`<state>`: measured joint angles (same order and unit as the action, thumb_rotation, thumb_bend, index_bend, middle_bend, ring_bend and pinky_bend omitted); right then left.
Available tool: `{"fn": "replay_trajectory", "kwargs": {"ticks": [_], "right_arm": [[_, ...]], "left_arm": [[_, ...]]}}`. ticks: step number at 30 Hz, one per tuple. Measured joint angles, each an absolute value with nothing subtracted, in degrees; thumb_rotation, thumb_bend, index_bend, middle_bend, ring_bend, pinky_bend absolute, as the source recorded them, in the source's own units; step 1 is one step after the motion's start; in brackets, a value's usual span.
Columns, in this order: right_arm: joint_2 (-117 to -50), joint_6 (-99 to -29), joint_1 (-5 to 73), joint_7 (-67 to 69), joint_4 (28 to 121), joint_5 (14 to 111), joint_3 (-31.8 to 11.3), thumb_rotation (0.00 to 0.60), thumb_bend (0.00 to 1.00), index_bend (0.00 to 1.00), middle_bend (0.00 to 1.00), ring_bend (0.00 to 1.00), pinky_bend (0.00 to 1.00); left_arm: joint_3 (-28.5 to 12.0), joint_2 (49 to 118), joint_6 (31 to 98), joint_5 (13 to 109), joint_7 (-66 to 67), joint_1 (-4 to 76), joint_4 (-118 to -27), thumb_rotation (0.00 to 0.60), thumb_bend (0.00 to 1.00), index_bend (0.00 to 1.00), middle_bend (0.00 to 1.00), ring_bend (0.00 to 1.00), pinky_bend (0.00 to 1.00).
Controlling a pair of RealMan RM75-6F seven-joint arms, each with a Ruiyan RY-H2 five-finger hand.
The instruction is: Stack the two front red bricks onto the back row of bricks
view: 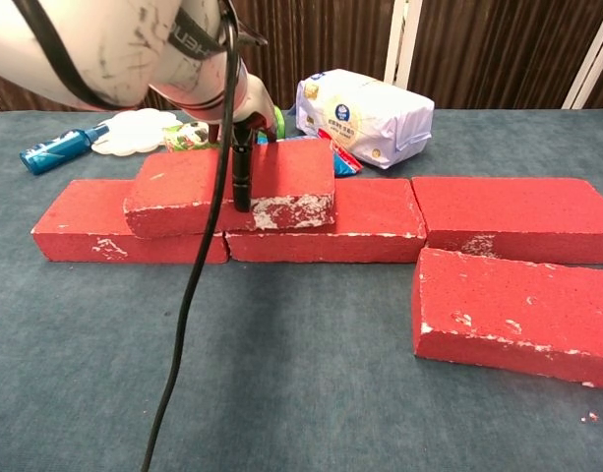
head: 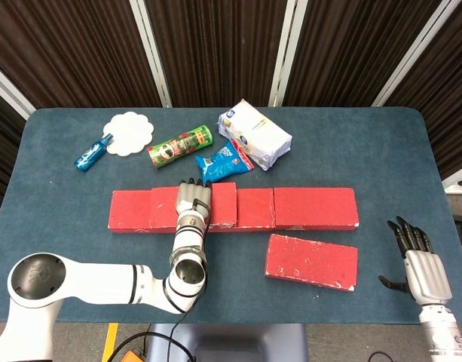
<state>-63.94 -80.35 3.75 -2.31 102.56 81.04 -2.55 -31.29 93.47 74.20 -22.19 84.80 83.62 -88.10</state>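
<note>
One robot hand point(head: 191, 202) seemingly gripping the stacked brick point(view: 232, 187), fingers pointing rearward.

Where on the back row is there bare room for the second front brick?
The tops of the middle back brick and right back brick are bare. The left end is taken: the stacked brick sits there under the left hand. Behind the row, snacks crowd the middle.

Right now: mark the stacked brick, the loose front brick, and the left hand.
stacked brick point(view: 183, 182), chest view, top face
front brick point(head: 312, 261), head view, top face centre
left hand point(head: 191, 200), head view, back of hand
</note>
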Motion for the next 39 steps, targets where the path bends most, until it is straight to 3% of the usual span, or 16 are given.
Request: {"fn": "replay_trajectory", "kwargs": {"ticks": [39], "right_arm": [[-64.11, -80.54, 3.51, -2.88, 103.38, 79.51, -3.08, 0.6, 0.0, 0.15, 0.07, 0.01, 0.0]], "left_arm": [[-30.34, 94.8, 75.06, -20.0, 88.35, 83.73, -87.65, 0.6, 0.2, 0.0, 0.0, 0.0, 0.1]]}}
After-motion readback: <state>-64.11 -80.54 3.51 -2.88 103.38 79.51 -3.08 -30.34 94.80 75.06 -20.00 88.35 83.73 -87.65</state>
